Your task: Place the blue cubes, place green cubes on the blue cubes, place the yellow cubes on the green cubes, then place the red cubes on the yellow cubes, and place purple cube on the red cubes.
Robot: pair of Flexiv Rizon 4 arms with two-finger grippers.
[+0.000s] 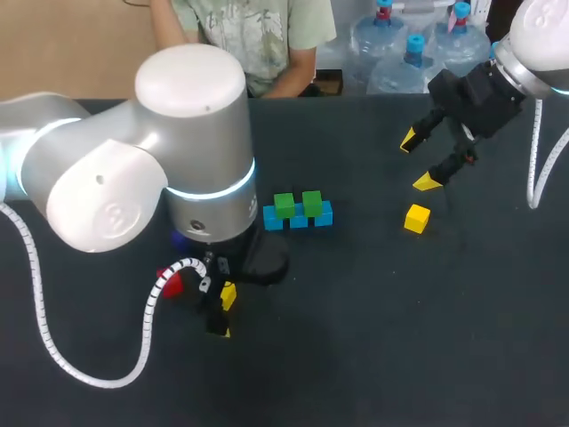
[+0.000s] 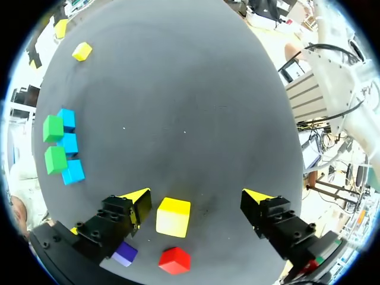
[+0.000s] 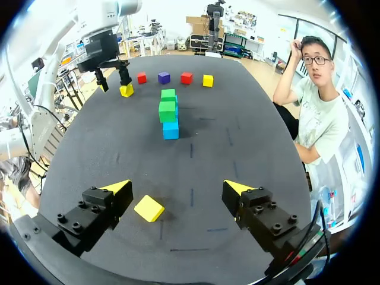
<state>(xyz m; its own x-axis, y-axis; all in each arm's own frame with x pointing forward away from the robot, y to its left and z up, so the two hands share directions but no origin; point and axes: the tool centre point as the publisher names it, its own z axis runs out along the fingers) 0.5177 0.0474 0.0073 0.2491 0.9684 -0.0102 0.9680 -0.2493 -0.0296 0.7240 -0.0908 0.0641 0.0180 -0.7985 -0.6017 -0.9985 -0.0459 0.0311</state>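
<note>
In the head view the right hand (image 1: 418, 162) hangs wide above the right yellow cube (image 1: 416, 218) near the counter's (image 1: 373, 338) right edge, with the green cubes (image 1: 284, 205) mid-counter. In the left wrist view the left hand (image 2: 199, 197) stands wide around the left yellow cube (image 2: 173, 217), off-centre. In the right wrist view the right yellow cube sits skewed beside 1 finger, so centring and squaring before closing looks wise.

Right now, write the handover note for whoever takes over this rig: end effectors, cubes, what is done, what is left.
Left end effector: open, first yellow cube between its fingers, not gripped.
Right end effector: open, above the second yellow cube.
Done: blue cubes in a row, green cubes on top of them.
Left: all yellow, red and purple layers. The red cubes, purple cube and third yellow cube lie unstacked.
</note>
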